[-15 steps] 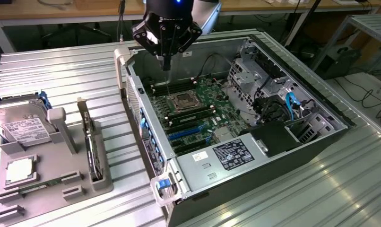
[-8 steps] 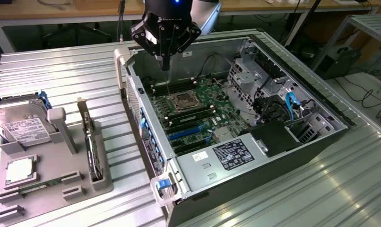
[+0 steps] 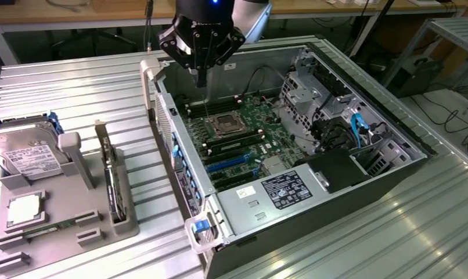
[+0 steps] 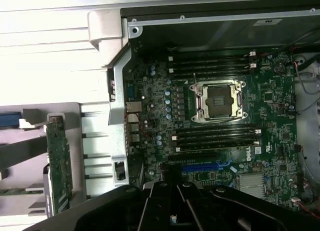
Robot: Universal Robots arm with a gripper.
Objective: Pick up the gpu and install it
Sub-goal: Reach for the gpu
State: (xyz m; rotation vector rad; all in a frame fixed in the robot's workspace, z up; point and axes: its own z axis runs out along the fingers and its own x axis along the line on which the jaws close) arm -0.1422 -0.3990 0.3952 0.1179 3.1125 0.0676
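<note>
On the ribbed metal desk (image 3: 79,99), toward the exterior view's left edge, a boxy silver hard drive (image 3: 25,154) sits in a grey plastic holder (image 3: 69,154). The gpu (image 3: 108,174), a thin green circuit-board card, stands on edge in a slot beside it. Further right, the black gripper (image 3: 201,80) hangs over the open grey metal computer case (image 3: 166,125), fingers closed together on nothing, well apart from the card.

ribbed shiny metal table (image 3: 71,87), bare metal case (image 3: 172,136), matt green gpu (image 4: 59,161)
</note>
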